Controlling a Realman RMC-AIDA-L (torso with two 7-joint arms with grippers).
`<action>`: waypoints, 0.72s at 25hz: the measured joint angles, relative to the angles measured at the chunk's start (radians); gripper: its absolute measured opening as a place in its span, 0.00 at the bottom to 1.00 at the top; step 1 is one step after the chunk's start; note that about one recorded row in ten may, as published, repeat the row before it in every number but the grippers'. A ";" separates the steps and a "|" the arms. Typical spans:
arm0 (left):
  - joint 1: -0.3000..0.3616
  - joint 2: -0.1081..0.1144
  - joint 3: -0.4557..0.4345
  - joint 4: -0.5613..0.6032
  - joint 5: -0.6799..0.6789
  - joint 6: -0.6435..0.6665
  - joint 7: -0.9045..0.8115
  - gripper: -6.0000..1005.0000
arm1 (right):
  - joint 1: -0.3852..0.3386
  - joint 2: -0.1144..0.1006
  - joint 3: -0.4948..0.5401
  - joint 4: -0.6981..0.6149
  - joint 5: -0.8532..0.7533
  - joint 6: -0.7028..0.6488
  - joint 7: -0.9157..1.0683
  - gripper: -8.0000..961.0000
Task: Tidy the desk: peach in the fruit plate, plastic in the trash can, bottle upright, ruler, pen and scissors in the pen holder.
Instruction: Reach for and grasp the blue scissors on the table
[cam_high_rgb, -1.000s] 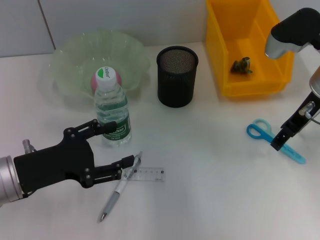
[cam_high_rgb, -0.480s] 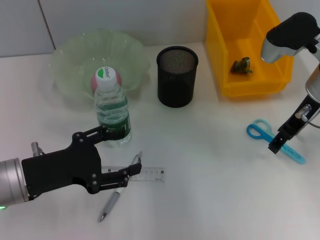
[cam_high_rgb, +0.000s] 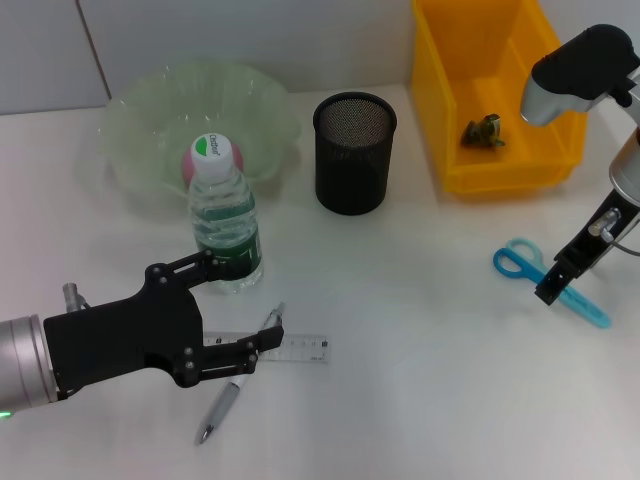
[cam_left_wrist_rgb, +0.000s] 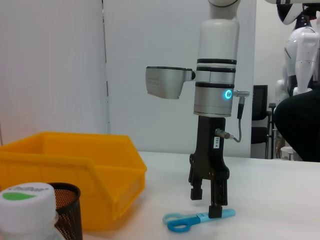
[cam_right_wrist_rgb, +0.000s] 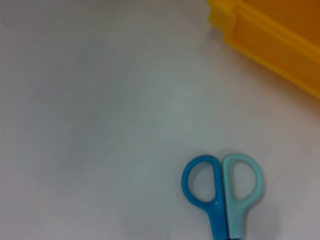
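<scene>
Since a second ago my left claw (cam_high_rgb: 237, 308) has shifted slightly sideways, spread wide between the upright bottle (cam_high_rgb: 225, 229) and the ruler (cam_high_rgb: 288, 348), pen (cam_high_rgb: 232, 385) beneath. Rightward, my right claw (cam_left_wrist_rgb: 206, 201) stands open over the scissors (cam_high_rgb: 548, 282) on the desk (cam_high_rgb: 420, 370).

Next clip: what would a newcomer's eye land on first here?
Probably the yellow bin at the back right, then the left gripper in front, open, one finger by the upright bottle, the other over the ruler and pen. On the right, the right gripper stands over the blue scissors.
</scene>
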 joint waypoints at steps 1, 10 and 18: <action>0.000 0.000 0.000 0.000 0.000 0.000 0.000 0.83 | 0.000 0.000 0.000 0.000 0.000 0.001 0.000 0.79; -0.001 -0.002 0.000 0.000 0.000 -0.002 0.002 0.83 | 0.003 0.000 -0.012 0.031 0.000 0.018 0.002 0.78; -0.004 -0.002 0.000 -0.001 0.000 -0.002 0.003 0.83 | 0.005 0.000 -0.014 0.040 0.000 0.028 0.002 0.78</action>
